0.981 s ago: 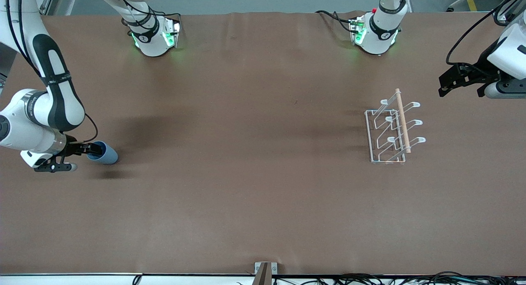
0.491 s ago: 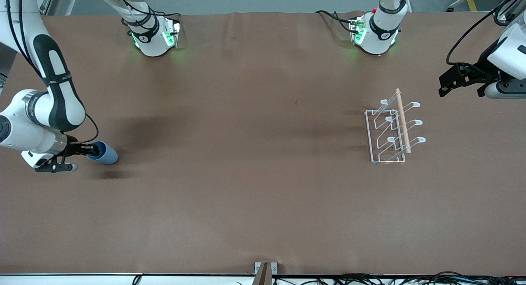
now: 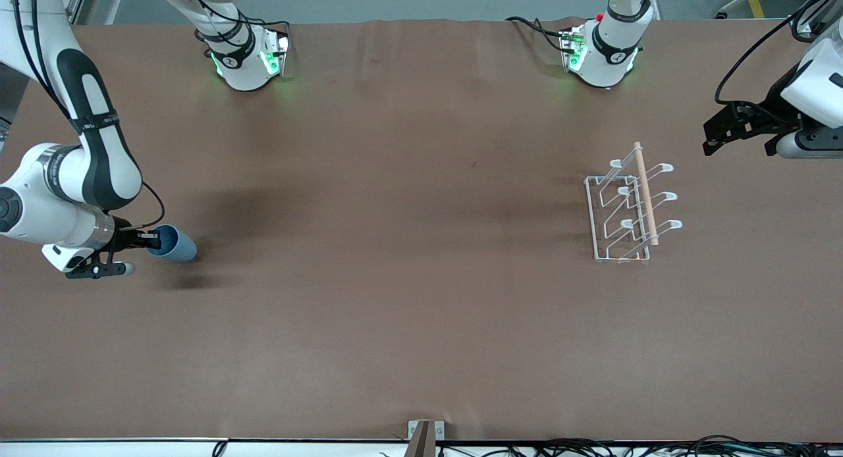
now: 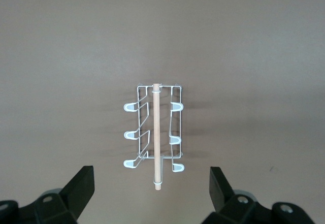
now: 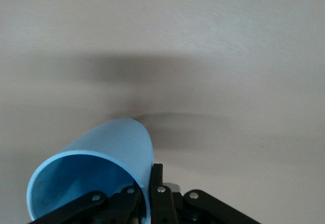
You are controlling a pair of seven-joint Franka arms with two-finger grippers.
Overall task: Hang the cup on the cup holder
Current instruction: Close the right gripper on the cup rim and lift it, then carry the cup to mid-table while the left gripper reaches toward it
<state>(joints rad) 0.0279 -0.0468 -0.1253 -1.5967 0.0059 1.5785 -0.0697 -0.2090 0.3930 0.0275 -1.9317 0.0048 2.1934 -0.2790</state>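
The light-blue cup (image 3: 172,243) is held on its side at the right arm's end of the table, a little above the brown cloth. My right gripper (image 3: 153,237) is shut on the cup's rim; in the right wrist view the cup (image 5: 96,170) has one finger inside and one outside its wall. The white wire cup holder (image 3: 631,207) with its wooden rod stands at the left arm's end. My left gripper (image 3: 718,133) is open and empty in the air beside the holder; the left wrist view shows the holder (image 4: 155,137) between its jaws, well apart.
The brown table cloth (image 3: 408,279) is bare between cup and holder. Both arm bases (image 3: 247,55) stand along the table's edge farthest from the front camera. Cables lie along the edge nearest it.
My right gripper has moved slightly toward the table's middle with the cup in it. The left arm has not moved.
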